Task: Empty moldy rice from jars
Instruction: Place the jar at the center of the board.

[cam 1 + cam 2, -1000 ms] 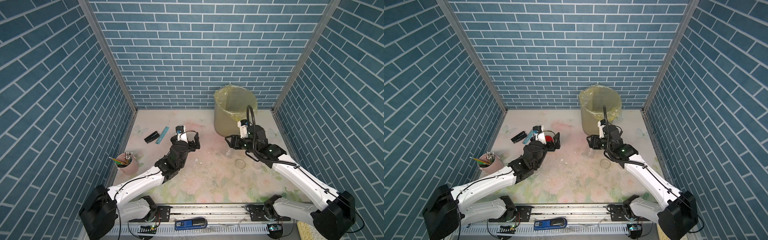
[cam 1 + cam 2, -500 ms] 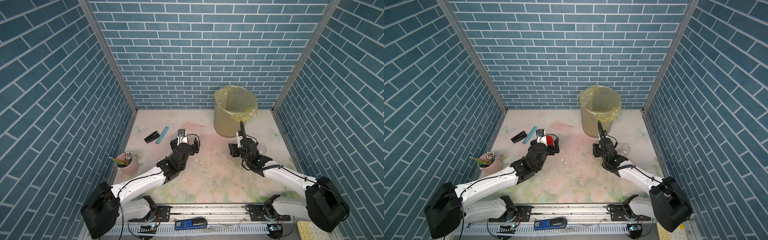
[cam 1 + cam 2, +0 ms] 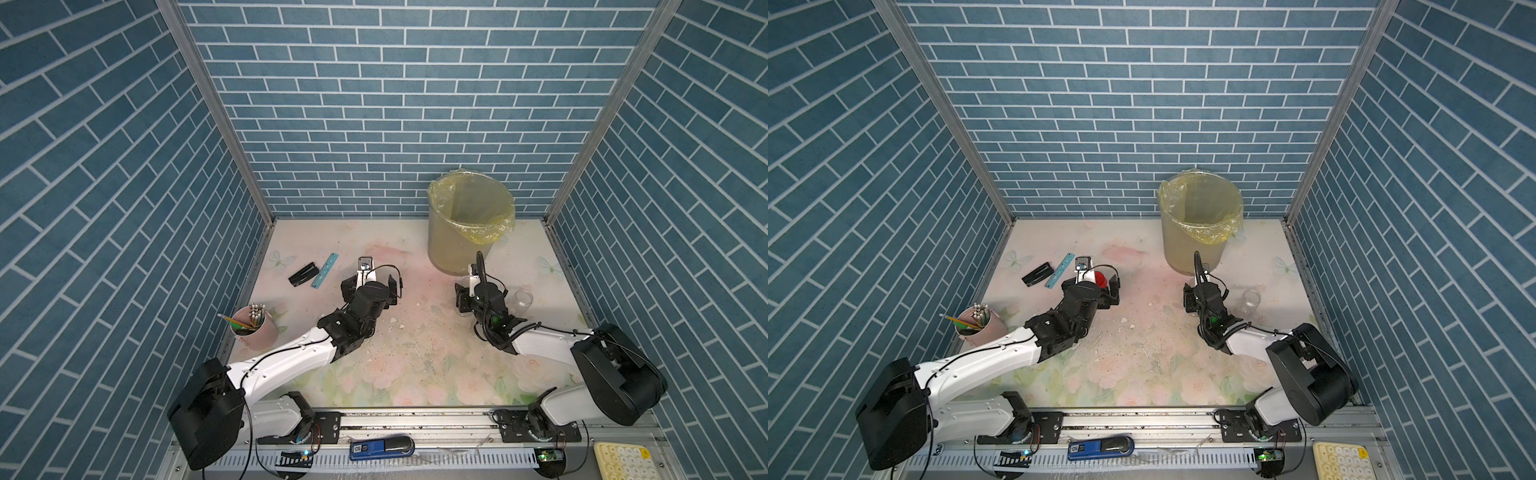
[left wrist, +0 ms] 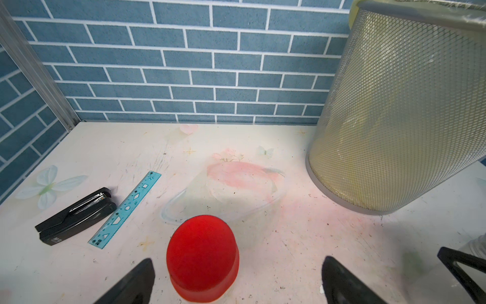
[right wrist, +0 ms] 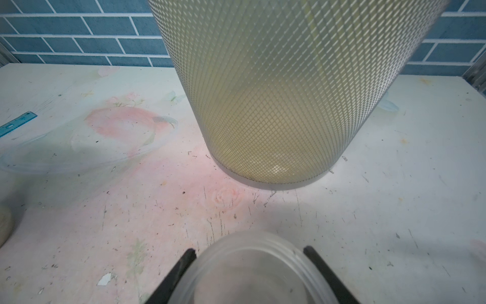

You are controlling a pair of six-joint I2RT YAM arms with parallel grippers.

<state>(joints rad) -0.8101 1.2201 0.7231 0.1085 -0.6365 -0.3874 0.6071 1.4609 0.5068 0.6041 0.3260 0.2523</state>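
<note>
Near the yellow-lined mesh bin (image 5: 276, 92), right end effector (image 5: 249, 250) clamps a clear round jar (image 5: 249, 279), left end effector (image 4: 237, 260) gapes astride a red-capped jar (image 4: 202, 258); off-centre closing could topple it.

A red-capped jar (image 4: 202, 259) is seen upright between the wide-spread fingers of the left gripper (image 4: 238, 263), touched by neither, while a clear jar (image 5: 252, 273) with a ridged rim is clasped in the right gripper (image 5: 249, 251), and a third clear jar (image 3: 521, 300) is seen upright just right of that gripper.
</note>
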